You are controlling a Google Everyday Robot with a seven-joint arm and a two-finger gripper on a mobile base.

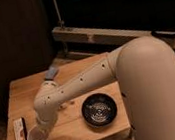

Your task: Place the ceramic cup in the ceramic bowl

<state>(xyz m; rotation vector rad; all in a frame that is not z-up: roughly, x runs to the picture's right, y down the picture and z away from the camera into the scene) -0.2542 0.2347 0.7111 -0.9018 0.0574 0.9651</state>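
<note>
The gripper [41, 128] sits low at the table's [22, 96] front left corner, hidden by the arm's [78, 84] wrist, so whether it grips anything cannot be told. The ceramic cup [37, 139] is upright right at the wrist's tip. The ceramic bowl [99, 109] lies well apart to the right, near the table's front edge.

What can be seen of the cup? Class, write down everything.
The cup is small, plain, translucent and round, upright with its mouth up. It is at the front left of the table, right of a flat rectangular item and apart from the bowl. The gripper is at its back rim.
</note>
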